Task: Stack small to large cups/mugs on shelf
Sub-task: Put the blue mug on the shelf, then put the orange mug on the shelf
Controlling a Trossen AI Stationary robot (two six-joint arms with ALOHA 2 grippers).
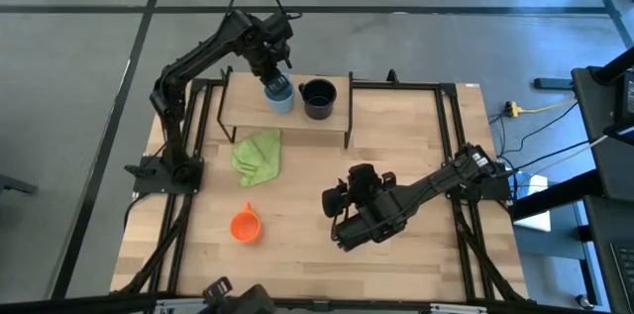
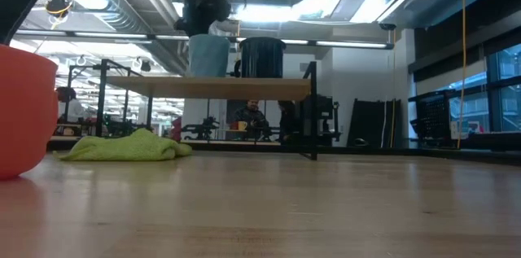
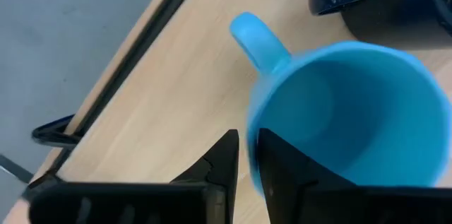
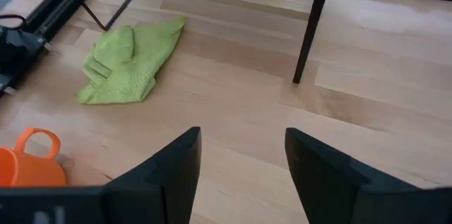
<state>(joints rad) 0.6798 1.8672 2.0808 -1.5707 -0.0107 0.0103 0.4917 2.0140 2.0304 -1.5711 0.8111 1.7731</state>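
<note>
The light blue mug (image 1: 280, 96) stands upright on the light-wood shelf (image 1: 248, 114), close beside the black mug (image 1: 318, 98); both also show in the low view, blue (image 2: 208, 54) and black (image 2: 261, 56). My left gripper (image 1: 276, 82) is above the blue mug and shut on its rim. The orange mug (image 1: 246, 226) stands on the tabletop near the front left. My right gripper (image 1: 335, 203) is open and empty over the middle of the table, to the right of the orange mug. My left gripper holds the light blue mug by its rim wall (image 3: 251, 146), to one side of the handle (image 3: 258, 40). One finger (image 3: 286, 174) is inside the mug and the other (image 3: 224, 159) outside. The fingers point down from above. The mug is upright with its base on the shelf (image 2: 208, 76).
A crumpled green cloth (image 1: 258, 156) lies on the tabletop in front of the shelf. The shelf's thin black legs (image 4: 308, 30) stand on the table. Black frame rails (image 1: 451, 146) run along the table's sides.
</note>
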